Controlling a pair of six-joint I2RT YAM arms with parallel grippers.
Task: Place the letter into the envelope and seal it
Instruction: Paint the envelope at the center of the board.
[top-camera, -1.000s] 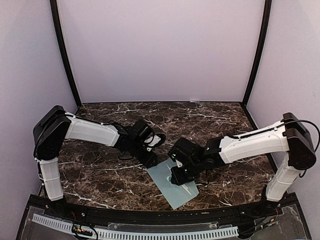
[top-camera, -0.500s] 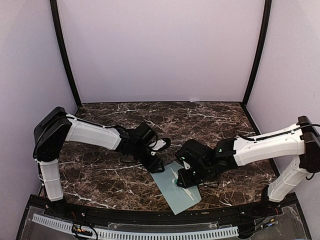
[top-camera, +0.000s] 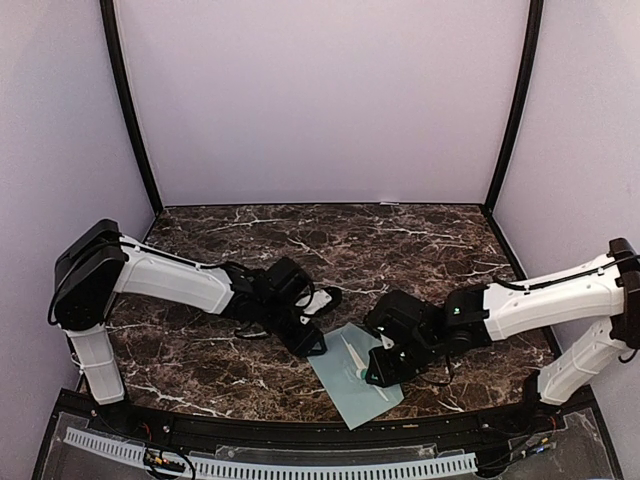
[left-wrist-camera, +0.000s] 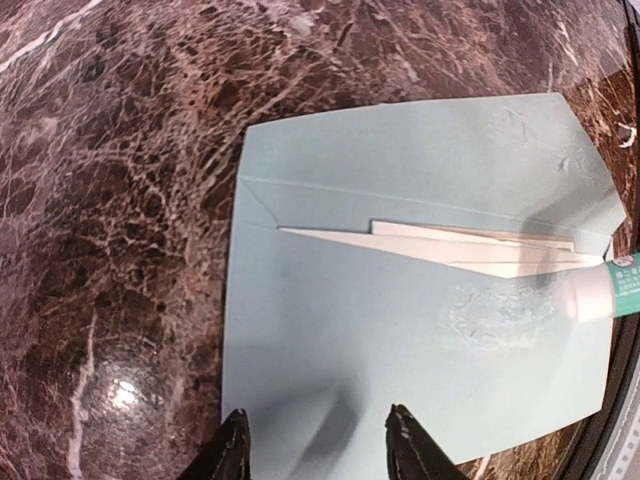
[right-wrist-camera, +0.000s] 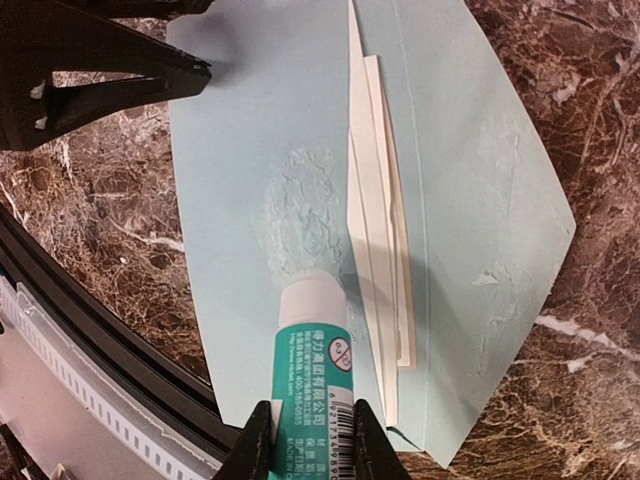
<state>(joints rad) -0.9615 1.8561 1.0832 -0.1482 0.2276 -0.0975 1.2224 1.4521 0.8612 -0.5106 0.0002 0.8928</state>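
Note:
The pale grey-teal envelope (top-camera: 350, 402) (left-wrist-camera: 400, 360) (right-wrist-camera: 240, 130) lies flat near the table's front edge, with its pointed flap (left-wrist-camera: 430, 160) folded open. Only a narrow cream strip of the letter (left-wrist-camera: 480, 248) (right-wrist-camera: 378, 210) shows at the envelope's mouth. My right gripper (top-camera: 378, 375) (right-wrist-camera: 312, 440) is shut on a white-and-green glue stick (right-wrist-camera: 312, 350) (left-wrist-camera: 610, 290). The stick's tip rests on the envelope body at a patch of smeared glue (right-wrist-camera: 300, 205). My left gripper (top-camera: 312, 345) (left-wrist-camera: 318, 455) stands open. Its fingertips (left-wrist-camera: 232, 452) sit on the envelope's end with nothing between them.
The dark marble table (top-camera: 420, 245) ends in a black front rail (right-wrist-camera: 90, 300) right beside the envelope's near edge. A second glue smear (right-wrist-camera: 500, 150) marks the flap. The left arm's fingers (right-wrist-camera: 110, 80) reach in at the envelope's far corner in the right wrist view.
The right gripper has dragged the glue stick across the envelope toward the right and the near edge. The left gripper followed the same way, and the envelope has shifted slightly with them.

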